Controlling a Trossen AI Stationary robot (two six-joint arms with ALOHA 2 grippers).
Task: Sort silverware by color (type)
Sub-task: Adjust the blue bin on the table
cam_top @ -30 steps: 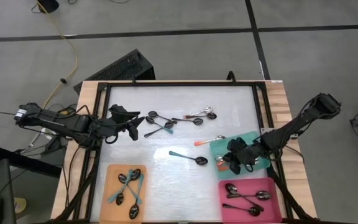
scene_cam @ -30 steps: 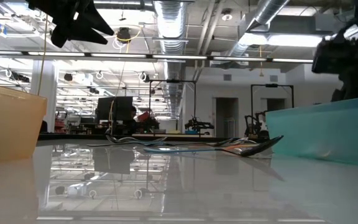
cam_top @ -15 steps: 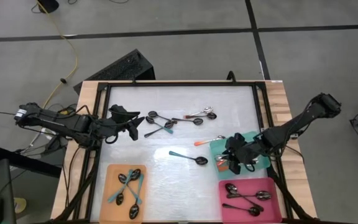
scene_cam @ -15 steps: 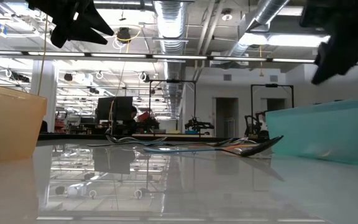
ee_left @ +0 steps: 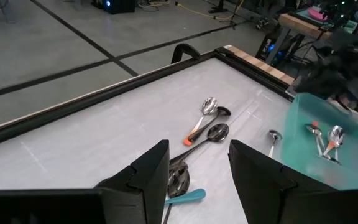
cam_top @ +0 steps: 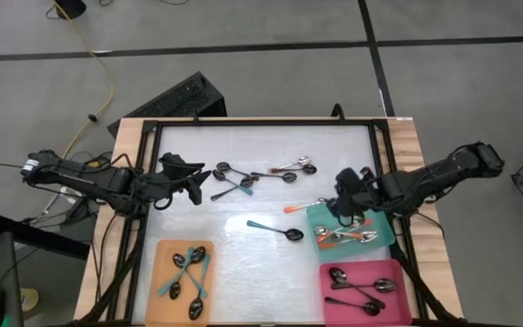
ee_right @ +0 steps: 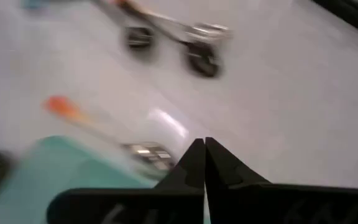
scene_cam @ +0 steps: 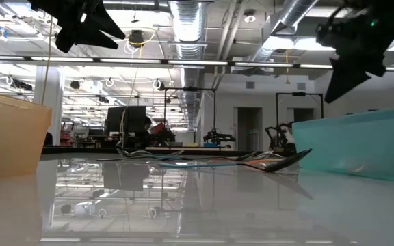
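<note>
Overhead, the left gripper (cam_top: 209, 179) hangs at the left-centre of the frame, fingers parted and holding nothing. The right gripper (cam_top: 341, 205) sits right of centre, over the upper edge of the teal tray (cam_top: 381, 238), fingers pinched together and empty. Loose spoons (cam_top: 260, 175) lie scattered in the upper middle, with one teal-handled spoon (cam_top: 274, 229) alone at the centre; others already rest in the teal tray, the orange tray (cam_top: 164, 261) at lower left and the pink tray (cam_top: 363, 267) at lower right.

At table level, spoons (scene_cam: 272, 161) lie flat on the glossy top, mid-frame.

From the left wrist, an orange-handled spoon (ee_left: 202, 117) lies centre frame beyond the spread fingers (ee_left: 151, 180).

From the right wrist, the fingertips (ee_right: 193, 163) meet at bottom centre.

These spoons look light, stiff and slippery; I would pinch the coloured handle, not the bowl.
</note>
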